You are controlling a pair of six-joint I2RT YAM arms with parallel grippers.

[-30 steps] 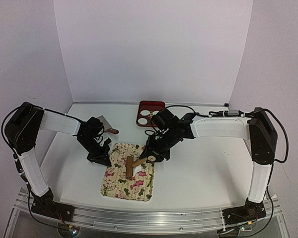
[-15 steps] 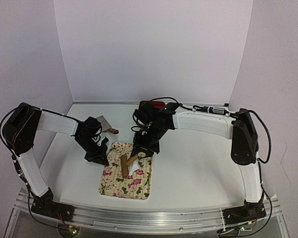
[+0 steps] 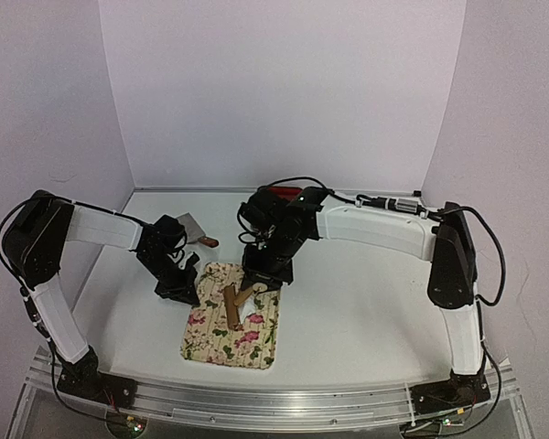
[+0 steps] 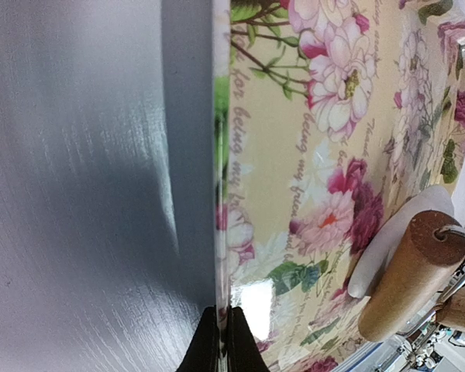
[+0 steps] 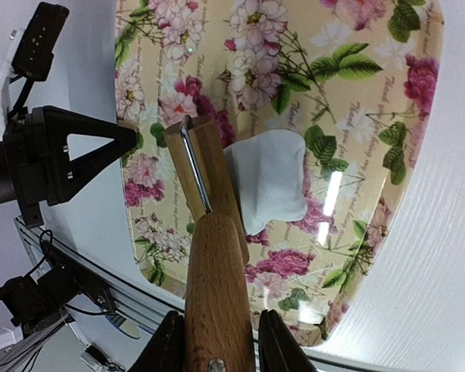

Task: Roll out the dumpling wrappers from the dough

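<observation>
Wooden rolling pin (image 5: pixel 209 256) is clenched by its handle in the right hand (image 5: pixel 221 341), roller reaching ahead; the dough (image 5: pixel 271 178) lies just ahead, touching the roller's side. Beside it, the left hand (image 4: pixel 221 345) pinches the floral mat (image 4: pixel 310 155) by its edge.

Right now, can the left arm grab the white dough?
Probably not yet. The left end effector is shut on the edge of the floral mat, so it would have to let go first. The dough lies further in, with the rolling pin, held by the right end effector, against it.
</observation>
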